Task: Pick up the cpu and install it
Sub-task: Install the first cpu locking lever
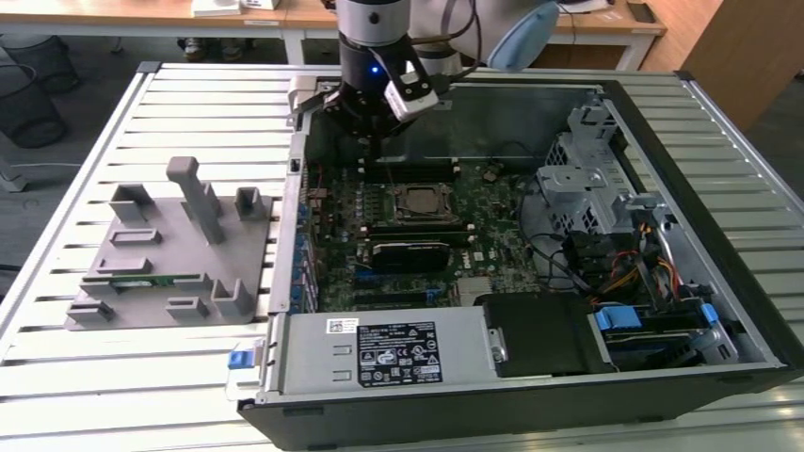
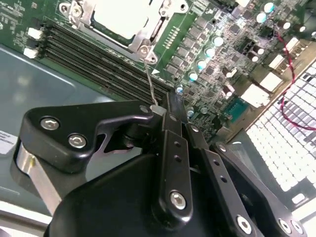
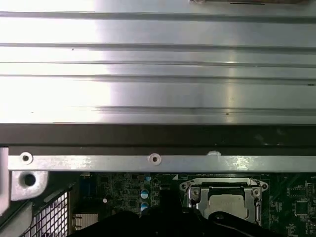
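Hanging over the open computer case [image 1: 741, 311] with its fingers pressed together on nothing, the hand [image 2: 165, 106] appears done placing, since beyond it the cpu [image 2: 123, 17] sits in the socket [image 1: 419, 202]; clamping the latch lever [image 2: 150, 84] would demand care.

Exterior view: even, bright room light, soft shadows only. The slatted counter [image 1: 75, 169] shines pale, and the inside of the computer case [image 1: 741, 311] is darker with a shaded floor under the arm. First wrist view: strong glare on the ribbed metal surface [image 3: 158, 74], nearly washed to white, with a dim strip of circuit board [image 3: 123, 192] below. Second wrist view: the gripper [image 2: 168, 106] is close, dark and slightly soft; the board [image 2: 212, 59] is lit well, the white grille [image 2: 291, 138] overexposed.
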### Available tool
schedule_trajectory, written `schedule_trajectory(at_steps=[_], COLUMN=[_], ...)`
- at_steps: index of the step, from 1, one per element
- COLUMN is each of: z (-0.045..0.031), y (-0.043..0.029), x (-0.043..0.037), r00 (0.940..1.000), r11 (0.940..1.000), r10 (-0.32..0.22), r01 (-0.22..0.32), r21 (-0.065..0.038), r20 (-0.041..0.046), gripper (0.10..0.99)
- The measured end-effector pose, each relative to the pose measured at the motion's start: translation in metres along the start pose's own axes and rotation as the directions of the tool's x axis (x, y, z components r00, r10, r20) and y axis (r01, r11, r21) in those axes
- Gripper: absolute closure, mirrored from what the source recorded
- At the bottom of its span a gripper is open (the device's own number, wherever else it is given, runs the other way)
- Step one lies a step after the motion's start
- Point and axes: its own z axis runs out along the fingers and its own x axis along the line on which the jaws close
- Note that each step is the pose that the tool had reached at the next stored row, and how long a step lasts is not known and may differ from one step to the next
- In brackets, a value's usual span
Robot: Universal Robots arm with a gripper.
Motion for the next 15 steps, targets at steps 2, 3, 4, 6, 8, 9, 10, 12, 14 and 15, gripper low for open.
schedule_trajectory(at_steps=[2, 3, 4, 6, 8, 9, 10, 12, 14, 15], z=[0.0001, 0.0002, 0.0002, 0.0005, 0.0007, 0.0008, 0.0009, 0.0011, 0.0013, 0.0014], y=[0.0000, 0.0000, 0.0001, 0.0001, 0.0001, 0.0001, 0.0002, 0.0001, -0.0003, -0.0006], x=[-0.0041, -0.0064, -0.0088, -0.0137, -0.0174, -0.0207, -0.0240, -0.0282, -0.0284, -0.0284], r00=[1.0000, 1.0000, 1.0000, 1.0000, 1.0000, 1.0000, 1.0000, 1.0000, 1.0000, 1.0000], r11=[1.0000, 1.0000, 1.0000, 1.0000, 1.0000, 1.0000, 1.0000, 1.0000, 1.0000, 1.0000], r10=[0.000, 0.000, 0.000, 0.000, 0.000, 0.000, 0.000, 0.000, 0.000, 0.000], r01=[0.000, 0.000, 0.000, 0.000, 0.000, 0.000, 0.000, 0.000, 0.000, 0.000], r21=[0.000, 0.000, 0.000, 0.000, 0.000, 0.000, -0.001, -0.001, -0.002, -0.006], r20=[0.0000, 0.0000, -0.0001, 0.0000, 0.0000, -0.0001, 0.0000, -0.0001, -0.0001, -0.0001], gripper=[0.980, 0.980, 0.980, 0.980, 0.980, 0.980, 0.980, 0.980, 0.980, 0.980])
